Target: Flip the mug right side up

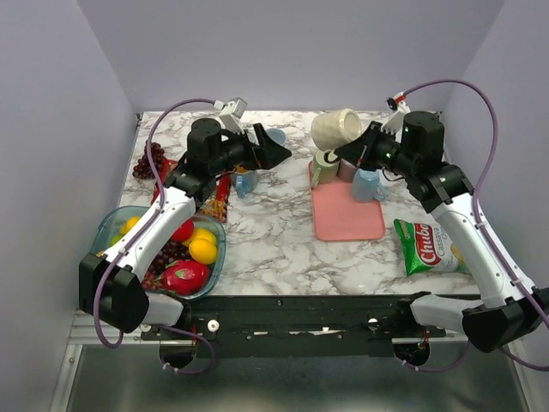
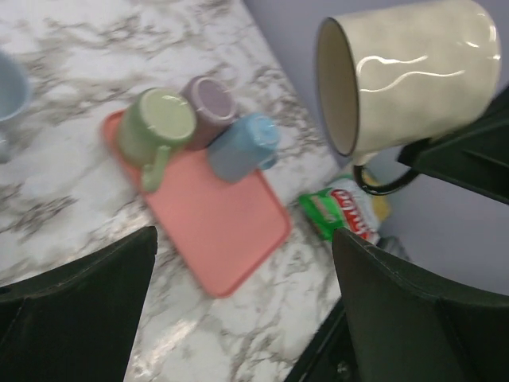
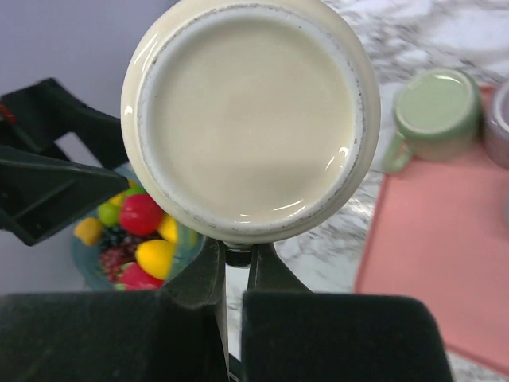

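- The white-and-grey marbled table (image 1: 274, 240) fills the floor of a booth, with both arm bases bolted to a black rail along its near edge.
- Near left, a clear bowl (image 1: 110, 221) holds red and yellow fruit; near right lies a green chip bag (image 1: 425, 247).
- Between them, a little further in, a pink tray (image 1: 347, 219) lies flat on the table.
- On the tray's far end three mugs stand mouth down and close together: a green mug (image 1: 324, 167), a purple mug (image 2: 211, 103) and a blue mug (image 1: 367, 184).
- Above those, the right tool (image 1: 358, 148) pinches the handle of the cream mug (image 1: 336, 129) between its closed fingers (image 3: 208, 274).
- The cream mug hangs clear of the table on its side, its base towards the right wrist and its mouth to the left.
- The left tool (image 1: 279, 154) stands wide open and holds nothing. It is level with the cream mug, apart from it, and faces its mouth.
- Dark grapes (image 1: 146, 163) lie at the far left.
- Plain lavender-grey walls (image 1: 283, 51) close in the back and both sides.
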Robot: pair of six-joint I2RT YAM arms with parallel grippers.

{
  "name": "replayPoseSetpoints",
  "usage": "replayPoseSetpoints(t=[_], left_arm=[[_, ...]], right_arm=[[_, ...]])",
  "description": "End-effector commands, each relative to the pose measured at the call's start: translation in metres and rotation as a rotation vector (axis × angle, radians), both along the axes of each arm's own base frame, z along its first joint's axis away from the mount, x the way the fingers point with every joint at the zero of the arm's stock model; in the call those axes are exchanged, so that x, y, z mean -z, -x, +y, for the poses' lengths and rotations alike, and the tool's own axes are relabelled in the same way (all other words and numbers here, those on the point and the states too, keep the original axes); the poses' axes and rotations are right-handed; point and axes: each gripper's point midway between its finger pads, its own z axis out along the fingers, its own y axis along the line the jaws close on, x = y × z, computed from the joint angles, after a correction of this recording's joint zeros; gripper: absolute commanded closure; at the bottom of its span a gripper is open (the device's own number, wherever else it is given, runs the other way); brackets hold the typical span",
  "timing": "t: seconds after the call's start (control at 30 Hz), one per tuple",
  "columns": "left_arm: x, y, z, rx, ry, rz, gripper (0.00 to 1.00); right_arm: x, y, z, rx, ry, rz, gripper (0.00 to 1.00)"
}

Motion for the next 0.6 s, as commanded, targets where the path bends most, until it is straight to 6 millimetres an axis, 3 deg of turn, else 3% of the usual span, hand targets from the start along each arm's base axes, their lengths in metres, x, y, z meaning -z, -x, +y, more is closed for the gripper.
replayPoseSetpoints(t=[0.0,0.03,0.07,0.27,0.57], left_arm=[[-0.080,0.028,-0.034,0.254,0.283,-0.114,0.01],[-0.084,0.030,-0.037,0.285,0.310,-0.112,0.01],[-0.101,0.034,-0.039,0.306,0.371,-0.126,0.01],[-0.131,0.041,-0.049,0.363,0.501,-0.141,0.01],[-0.159,0.058,-0.063,0.461,0.627,-0.145,0.04]], right_arm=[[-0.105,0.011,0.031,-0.150,-0.240,-0.249,0.99],[-0.110,0.013,0.035,-0.166,-0.250,-0.259,0.99],[-0.117,0.013,0.037,-0.176,-0.261,-0.275,0.99],[-0.153,0.021,0.044,-0.218,-0.325,-0.354,0.99],[-0.168,0.031,0.052,-0.275,-0.376,-0.386,0.99]])
